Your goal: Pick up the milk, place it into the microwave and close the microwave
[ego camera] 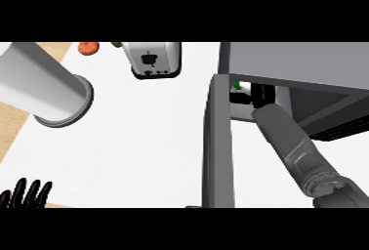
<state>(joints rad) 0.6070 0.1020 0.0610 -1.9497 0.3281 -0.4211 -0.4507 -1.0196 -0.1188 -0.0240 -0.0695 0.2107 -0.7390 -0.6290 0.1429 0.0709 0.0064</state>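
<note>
The microwave (302,63) stands at the right with its door (218,146) swung open toward me. My right forearm reaches into the cavity. There my right hand (243,99) is curled round the milk (247,89), a white carton with a green cap, which is mostly hidden by the hand and the microwave's top edge. My left hand (26,194) rests open at the lower left corner, fingers up, far from the microwave.
A large grey cylinder (43,88) lies at the left. A toaster (153,58) stands at the back centre, with an orange item (88,48) and a green one beside it. The white counter (137,146) spans the middle, left of the door.
</note>
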